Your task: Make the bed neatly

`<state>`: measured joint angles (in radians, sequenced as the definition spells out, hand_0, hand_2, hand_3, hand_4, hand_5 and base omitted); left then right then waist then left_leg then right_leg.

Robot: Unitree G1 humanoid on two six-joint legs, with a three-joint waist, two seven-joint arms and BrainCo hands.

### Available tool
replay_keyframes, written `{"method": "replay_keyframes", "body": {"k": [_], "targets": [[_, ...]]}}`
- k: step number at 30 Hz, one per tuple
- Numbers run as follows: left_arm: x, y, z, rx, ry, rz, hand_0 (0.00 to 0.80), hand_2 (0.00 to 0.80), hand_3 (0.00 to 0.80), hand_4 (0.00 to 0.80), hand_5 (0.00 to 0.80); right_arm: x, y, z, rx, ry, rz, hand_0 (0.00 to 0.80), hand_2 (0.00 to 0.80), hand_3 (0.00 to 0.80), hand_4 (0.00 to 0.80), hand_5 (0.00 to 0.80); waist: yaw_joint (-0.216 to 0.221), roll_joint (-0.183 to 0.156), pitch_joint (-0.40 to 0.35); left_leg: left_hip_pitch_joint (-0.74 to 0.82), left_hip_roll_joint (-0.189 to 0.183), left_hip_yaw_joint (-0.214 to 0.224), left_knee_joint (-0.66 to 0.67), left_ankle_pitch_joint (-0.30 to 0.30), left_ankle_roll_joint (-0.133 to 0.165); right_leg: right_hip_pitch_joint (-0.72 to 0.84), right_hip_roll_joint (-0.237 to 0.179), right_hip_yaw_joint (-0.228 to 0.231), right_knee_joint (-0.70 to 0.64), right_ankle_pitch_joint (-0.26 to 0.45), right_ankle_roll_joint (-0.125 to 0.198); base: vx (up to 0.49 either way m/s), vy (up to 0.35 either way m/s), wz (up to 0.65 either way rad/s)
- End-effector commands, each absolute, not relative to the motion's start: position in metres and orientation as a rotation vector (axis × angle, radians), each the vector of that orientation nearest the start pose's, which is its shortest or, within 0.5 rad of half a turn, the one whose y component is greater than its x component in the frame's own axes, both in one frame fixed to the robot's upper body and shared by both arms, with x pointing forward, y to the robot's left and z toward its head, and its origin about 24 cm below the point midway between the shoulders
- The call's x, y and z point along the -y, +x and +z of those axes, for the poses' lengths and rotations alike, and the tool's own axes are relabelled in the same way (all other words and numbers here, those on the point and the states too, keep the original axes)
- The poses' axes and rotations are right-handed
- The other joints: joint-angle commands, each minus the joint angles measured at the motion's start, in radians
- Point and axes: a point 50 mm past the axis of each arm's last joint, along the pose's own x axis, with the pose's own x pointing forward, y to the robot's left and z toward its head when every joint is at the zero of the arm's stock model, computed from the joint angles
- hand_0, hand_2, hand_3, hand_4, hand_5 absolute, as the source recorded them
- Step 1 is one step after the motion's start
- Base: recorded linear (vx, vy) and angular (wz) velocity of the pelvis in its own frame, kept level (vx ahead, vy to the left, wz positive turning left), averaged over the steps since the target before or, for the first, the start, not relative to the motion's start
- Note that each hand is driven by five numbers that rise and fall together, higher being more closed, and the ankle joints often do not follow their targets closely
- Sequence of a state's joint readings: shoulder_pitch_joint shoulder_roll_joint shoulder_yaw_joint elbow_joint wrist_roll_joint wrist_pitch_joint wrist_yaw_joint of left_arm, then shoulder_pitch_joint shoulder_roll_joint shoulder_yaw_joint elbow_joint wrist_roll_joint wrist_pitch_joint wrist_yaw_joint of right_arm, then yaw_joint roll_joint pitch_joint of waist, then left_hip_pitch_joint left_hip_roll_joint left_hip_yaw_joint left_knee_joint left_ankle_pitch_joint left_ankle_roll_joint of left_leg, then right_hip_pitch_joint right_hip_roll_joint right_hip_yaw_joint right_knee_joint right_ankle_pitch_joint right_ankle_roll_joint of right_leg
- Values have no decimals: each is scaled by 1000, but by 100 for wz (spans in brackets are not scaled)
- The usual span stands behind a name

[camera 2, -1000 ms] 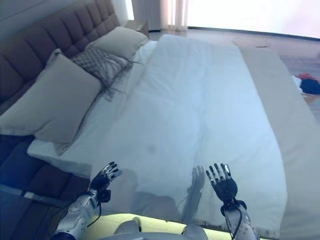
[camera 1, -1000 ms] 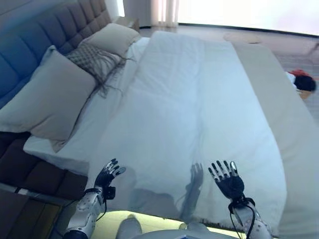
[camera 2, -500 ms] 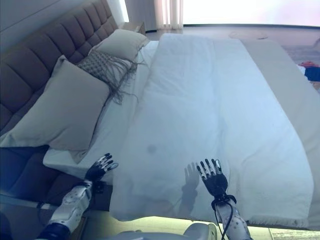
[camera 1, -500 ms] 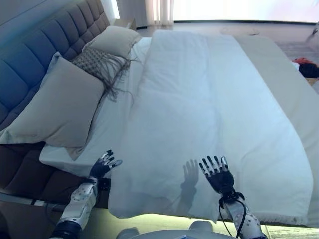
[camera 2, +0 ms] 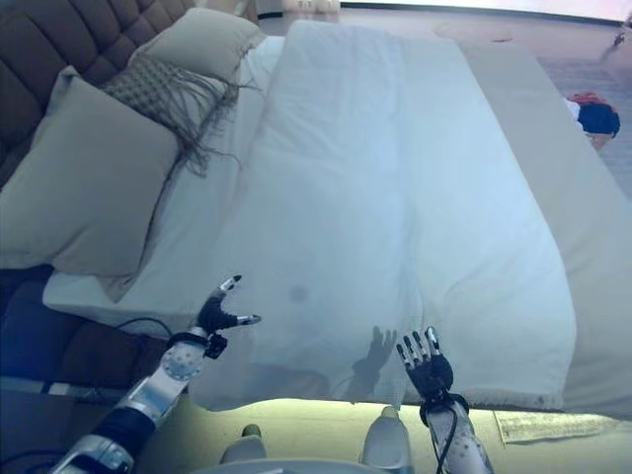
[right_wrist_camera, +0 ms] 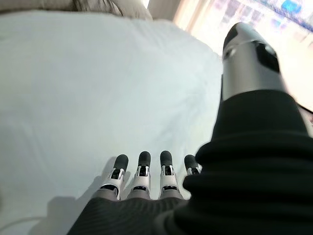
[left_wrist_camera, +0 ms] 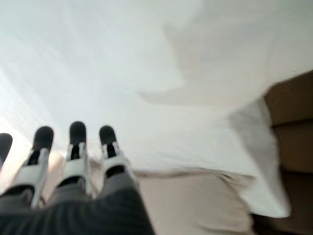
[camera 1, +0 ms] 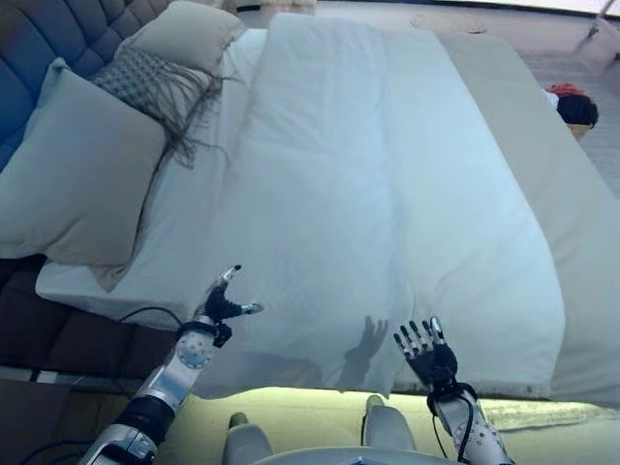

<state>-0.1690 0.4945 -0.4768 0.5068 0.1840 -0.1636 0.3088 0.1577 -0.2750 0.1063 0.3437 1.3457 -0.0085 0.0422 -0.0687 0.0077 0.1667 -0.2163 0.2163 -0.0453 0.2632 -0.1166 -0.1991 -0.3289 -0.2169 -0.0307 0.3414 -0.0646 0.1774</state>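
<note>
A white duvet [camera 1: 378, 194] lies spread flat over the bed, its near edge at the bed's side in front of me. A beige sheet [camera 1: 542, 165] shows along the right side. Two beige pillows [camera 1: 77, 165] [camera 1: 189, 34] and a grey fringed cushion [camera 1: 145, 82] lie by the headboard on the left. My left hand [camera 1: 225, 302] is open, fingers straight, over the duvet's near left corner. My right hand [camera 1: 426, 351] is open, fingers spread, just above the duvet's near edge. Both hands hold nothing.
A dark tufted headboard [camera 1: 48, 29] runs along the left. A dark bed base [camera 1: 68, 339] shows below the pillows. A red and dark object [camera 1: 573, 105] lies on the floor at the far right.
The camera has shifted, so the bed shows from nearer its side. My left hand has reached forward over the duvet's corner. My right hand has dropped lower, toward the duvet's near edge.
</note>
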Motion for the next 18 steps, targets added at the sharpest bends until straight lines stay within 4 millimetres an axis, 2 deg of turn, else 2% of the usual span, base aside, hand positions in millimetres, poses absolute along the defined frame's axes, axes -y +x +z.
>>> {"method": "replay_keyframes", "body": {"k": [1, 3, 5, 12, 18], "targets": [[-179, 304, 30, 163, 871, -34, 0, 0, 0, 0, 0, 207, 237, -16, -139, 1033, -103, 0, 0, 0, 0, 0, -27, 18, 107, -135, -36, -38, -91, 172, 92, -151, -32, 43, -10, 134, 35, -411, 164, -51], [-164, 319, 43, 237, 919, -27, 0, 0, 0, 0, 0, 204, 250, -6, -62, 1060, -69, 0, 0, 0, 0, 0, -30, 14, 149, -234, -60, -16, -66, 190, 87, -213, -54, 35, -13, 163, 36, -290, 106, 0], [-160, 325, 49, 263, 957, -11, 0, 0, 0, 0, 0, 202, 253, -1, -37, 1073, -49, 0, 0, 0, 0, 0, -38, 11, 165, -291, -66, 3, -38, 193, 82, -262, -65, 43, -14, 184, 41, -140, 105, -2], [-159, 339, 66, 328, 1054, 106, 0, 0, 0, 0, 0, 215, 243, -5, -3, 1112, -28, 0, 0, 0, 0, 0, -102, 21, 212, -398, -79, 66, 16, 189, 68, -361, -69, 75, -19, 208, 46, -79, 153, -23], [-164, 353, 74, 354, 1275, 174, 0, 0, 0, 0, 0, 218, 244, 6, 43, 1072, 32, 0, 0, 0, 0, 0, -147, 24, 242, -446, -79, 92, 9, 209, 65, -406, -64, 95, -42, 227, 40, -20, 92, -13]]}}
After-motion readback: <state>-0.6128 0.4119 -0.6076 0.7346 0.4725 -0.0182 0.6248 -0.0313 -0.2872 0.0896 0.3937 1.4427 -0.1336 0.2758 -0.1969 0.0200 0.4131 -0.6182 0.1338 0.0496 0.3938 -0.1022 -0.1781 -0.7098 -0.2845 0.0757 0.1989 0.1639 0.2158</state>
